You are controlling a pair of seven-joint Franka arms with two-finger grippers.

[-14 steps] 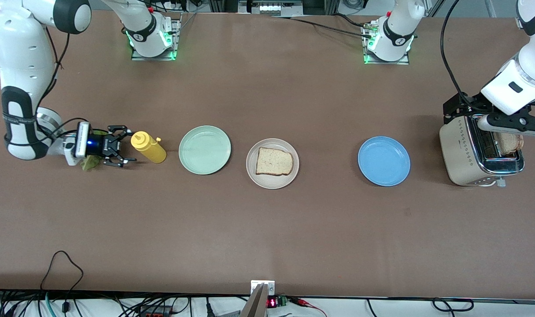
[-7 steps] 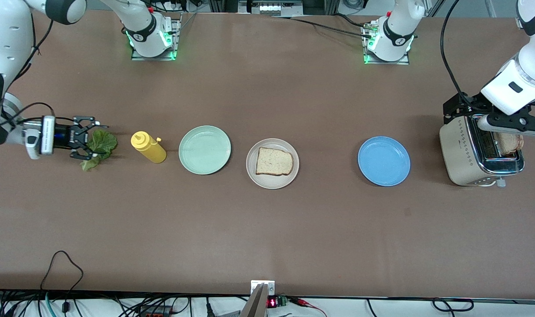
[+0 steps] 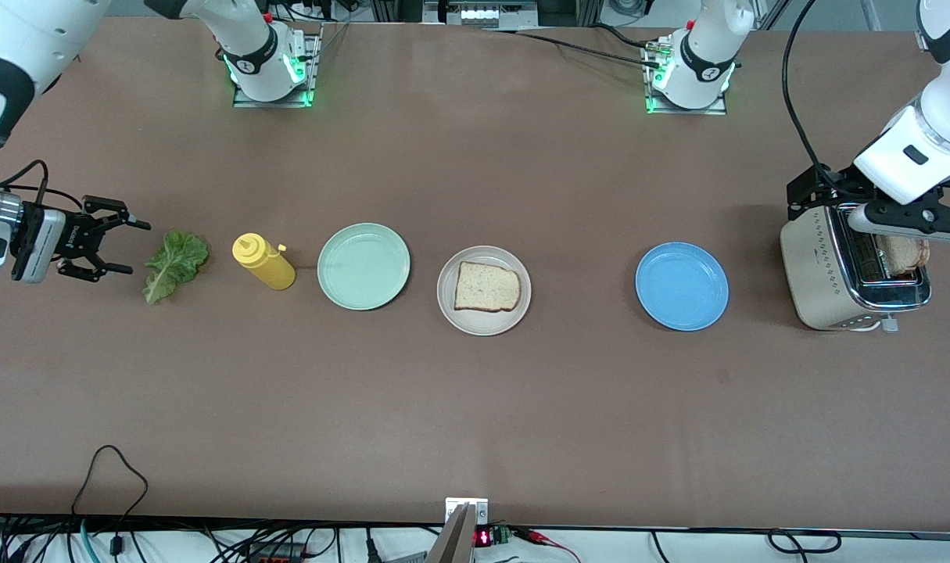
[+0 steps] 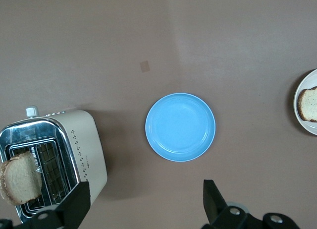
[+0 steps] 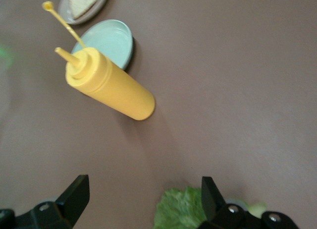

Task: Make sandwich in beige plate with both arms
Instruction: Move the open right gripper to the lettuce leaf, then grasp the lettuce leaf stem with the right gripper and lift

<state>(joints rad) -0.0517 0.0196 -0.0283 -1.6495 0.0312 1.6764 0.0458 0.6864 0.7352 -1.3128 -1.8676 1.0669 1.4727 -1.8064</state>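
Observation:
The beige plate sits mid-table with one bread slice on it. A second bread slice stands in the toaster at the left arm's end. A green lettuce leaf lies flat on the table at the right arm's end. My right gripper is open and empty, just beside the leaf and apart from it; the leaf's edge shows by one finger. My left gripper hangs open and empty above the toaster; its wrist view shows the bread in the slot.
A yellow squeeze bottle stands between the lettuce and a mint-green plate. A blue plate lies between the beige plate and the toaster. Bare table lies nearer the front camera.
My right gripper has drawn back from beside the yellow bottle, passed over the lettuce, and now sits past it toward the table's end, uncovering the leaf. The left arm has not moved.

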